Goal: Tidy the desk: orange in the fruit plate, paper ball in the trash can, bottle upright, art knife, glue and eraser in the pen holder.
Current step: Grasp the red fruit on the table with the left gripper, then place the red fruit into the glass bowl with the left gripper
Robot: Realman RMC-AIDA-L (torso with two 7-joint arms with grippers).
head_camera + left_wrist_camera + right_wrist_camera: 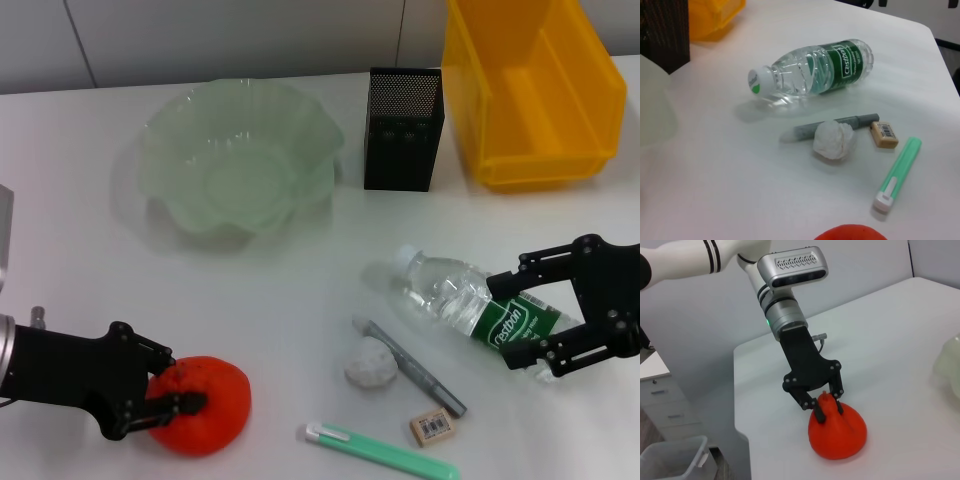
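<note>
We see the left gripper [172,392] at seven o'clock on the desk [300,290], fingers pinched on the top of the orange [205,405]. At four o'clock the right gripper [522,315] hovers clear of the lying water bottle [470,305], jaws wide, gripping nothing. The green fruit plate [240,160] sits at eleven o'clock.

Colours and patterns on the white desk [90,150]

A bright red-orange is shown by the orange [200,405]; pale translucent green by the ribbed fruit plate [240,160]. The pen holder [402,130] is seen in black perforated mesh, with a yellow bin [530,95] at its 3 o'clock. The bottle [470,305] is clear, capped white, labelled green with white lettering. The paper ball [372,363] is white, the glue [410,368] grey, the art knife [380,450] mint green, the eraser [433,427] tan with a barcode. Both grippers are black.
</note>
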